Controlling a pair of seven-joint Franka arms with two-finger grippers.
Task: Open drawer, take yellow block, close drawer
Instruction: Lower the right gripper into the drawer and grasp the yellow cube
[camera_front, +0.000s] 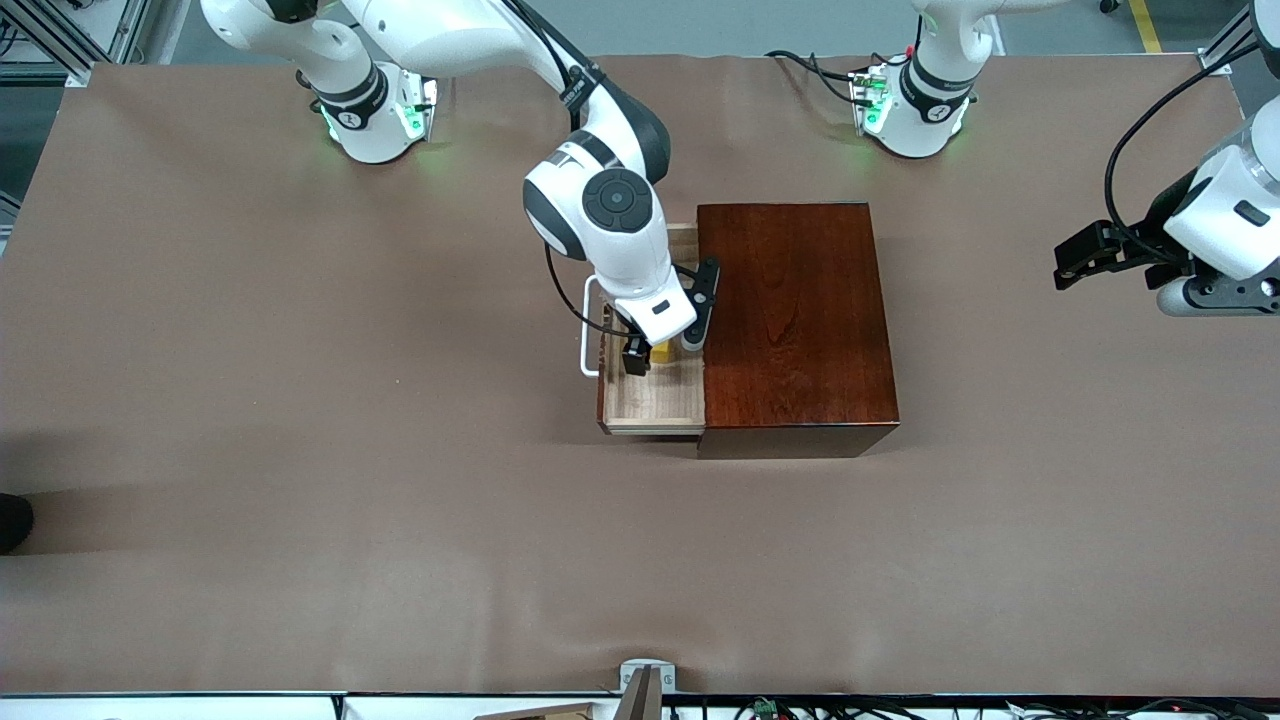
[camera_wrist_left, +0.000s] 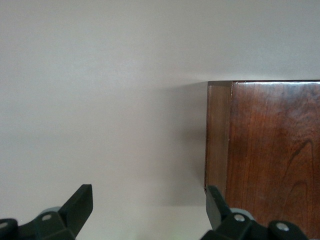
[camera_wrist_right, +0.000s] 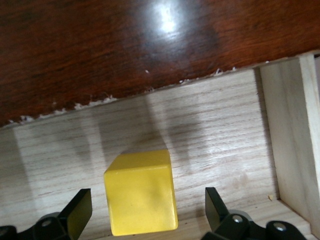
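The drawer (camera_front: 650, 405) is pulled out of the dark reddish-brown box (camera_front: 795, 320) toward the right arm's end, its white bar handle (camera_front: 590, 325) outermost. The yellow block (camera_front: 662, 353) rests on the drawer floor. My right gripper (camera_front: 663, 350) is down in the drawer, open, with one finger on each side of the block and not touching it. In the right wrist view the block (camera_wrist_right: 141, 192) sits between the fingertips (camera_wrist_right: 77, 210) on the tan floor (camera_wrist_right: 215, 125). My left gripper (camera_front: 1068, 265) waits, open and empty, over the table at the left arm's end.
The left wrist view shows a corner of the box (camera_wrist_left: 270, 145) and bare table under the left gripper (camera_wrist_left: 150, 207). A drawer side wall (camera_wrist_right: 290, 135) stands beside the block. The brown table cover (camera_front: 300, 450) surrounds the box.
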